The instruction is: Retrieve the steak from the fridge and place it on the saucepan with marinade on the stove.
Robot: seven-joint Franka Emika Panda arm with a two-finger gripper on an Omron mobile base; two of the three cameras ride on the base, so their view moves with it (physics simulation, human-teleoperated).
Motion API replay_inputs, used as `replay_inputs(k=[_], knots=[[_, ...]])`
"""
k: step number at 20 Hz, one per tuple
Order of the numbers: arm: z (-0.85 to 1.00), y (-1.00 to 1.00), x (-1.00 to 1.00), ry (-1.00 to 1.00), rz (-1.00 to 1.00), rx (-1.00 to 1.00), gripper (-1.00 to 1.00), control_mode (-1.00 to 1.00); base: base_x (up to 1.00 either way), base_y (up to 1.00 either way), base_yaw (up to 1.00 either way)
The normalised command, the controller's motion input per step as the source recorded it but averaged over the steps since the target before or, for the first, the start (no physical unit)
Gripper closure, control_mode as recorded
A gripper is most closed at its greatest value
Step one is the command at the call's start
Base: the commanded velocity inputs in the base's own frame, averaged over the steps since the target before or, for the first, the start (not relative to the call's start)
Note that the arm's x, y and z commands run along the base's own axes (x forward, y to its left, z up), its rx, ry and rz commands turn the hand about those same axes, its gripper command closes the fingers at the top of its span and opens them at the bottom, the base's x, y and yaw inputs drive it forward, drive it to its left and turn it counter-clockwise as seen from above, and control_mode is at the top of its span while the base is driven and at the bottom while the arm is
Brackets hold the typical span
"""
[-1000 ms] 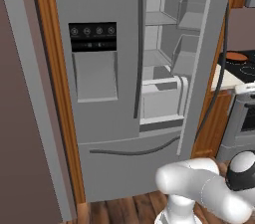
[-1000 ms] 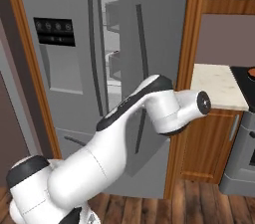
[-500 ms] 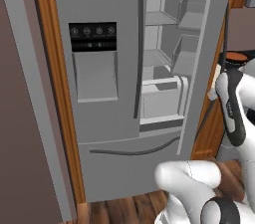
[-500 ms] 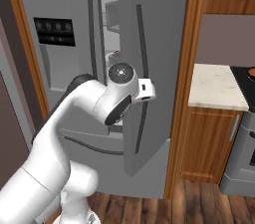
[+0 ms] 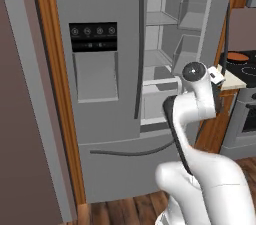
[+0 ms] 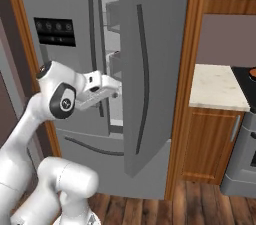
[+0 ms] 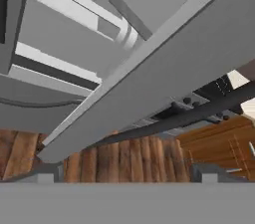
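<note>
So the fridge [image 5: 115, 94] takes up most of both base views, right door swung open, left door with the black dispenser panel [image 5: 93, 36] shut. I've got the arm raised in front of the opening, and the gripper [image 6: 112, 88] points in toward the shelves with its jaws spread wide and nothing between them.

I can't find the steak on the grey shelves or in the door bins from here; too small or hidden. It's presumably inside, so I'd call this the reach-in step. To do it well I'd keep the hand level, clear of the open door's edge [image 7: 149, 83], and look across the shelves until the meat shows, before committing to a descent.

The left base view gives the shelf interior, plus the stove [image 5: 247, 69] at far right with the saucepan with marinade [image 5: 238, 56] on it. The right base view looks at the outer face of the open door and the pale counter [image 6: 217, 86] beyond. The hand view looks along the open door's edge down to the wood floor [image 7: 124, 161].
</note>
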Motion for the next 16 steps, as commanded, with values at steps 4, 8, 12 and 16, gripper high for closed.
replay_inputs(k=[4, 8, 12, 16], knots=[[-0.02, 0.93, 0.26, 0.11, -0.13, -0.61, -1.00, -1.00, 0.00, 0.00, 0.00], [-0.09, 0.57, 0.76, 0.23, 0.00, -0.49, -1.00, -1.00, 0.00, 0.00, 0.00], [-0.01, 0.00, 1.00, 0.43, -0.04, -0.39, -1.00, -1.00, 0.00, 0.00, 0.00], [0.00, -0.03, 0.90, 0.41, -0.13, -0.26, -1.00, -1.00, 0.00, 0.00, 0.00]])
